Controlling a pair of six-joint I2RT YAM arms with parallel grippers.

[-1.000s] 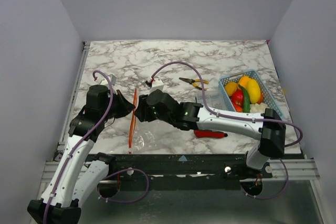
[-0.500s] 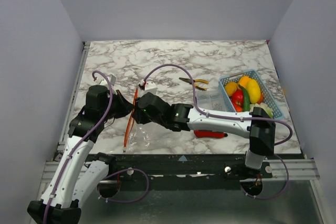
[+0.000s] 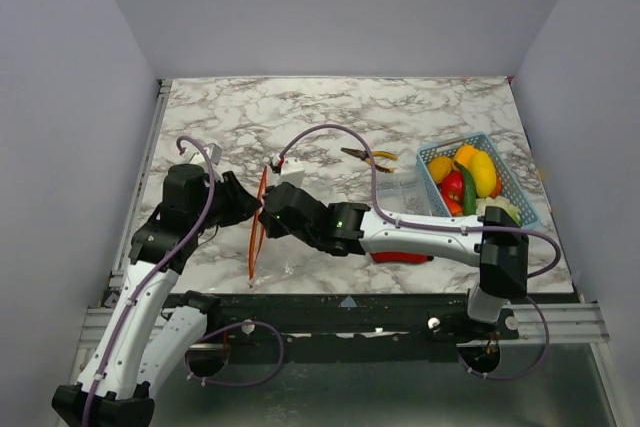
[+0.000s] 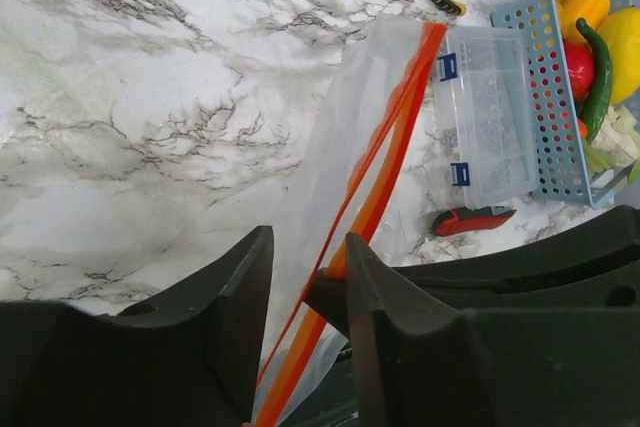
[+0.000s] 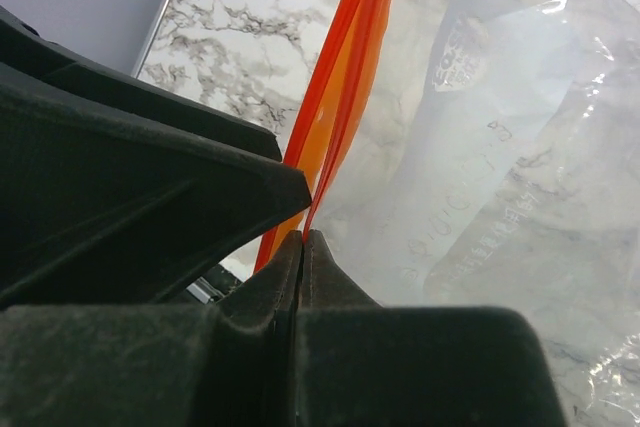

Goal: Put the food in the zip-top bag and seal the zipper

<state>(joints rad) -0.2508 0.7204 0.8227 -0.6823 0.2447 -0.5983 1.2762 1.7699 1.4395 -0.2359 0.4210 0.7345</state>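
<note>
Left wrist view: zipper (image 4: 385,137), long axis slanting away, runs ungripped between the parted fingers of your left gripper (image 4: 305,247); your right gripper (image 5: 302,239) pinches it, clenched. Zip-top bag (image 4: 340,122) trails beside the zipper; food (image 3: 468,179) lies well right of it, in basket (image 3: 515,179).

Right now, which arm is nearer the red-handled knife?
Right. The right arm's forearm partly hides the red-handled knife in the top view; the left arm is far left, beyond the zip-top bag.
</note>
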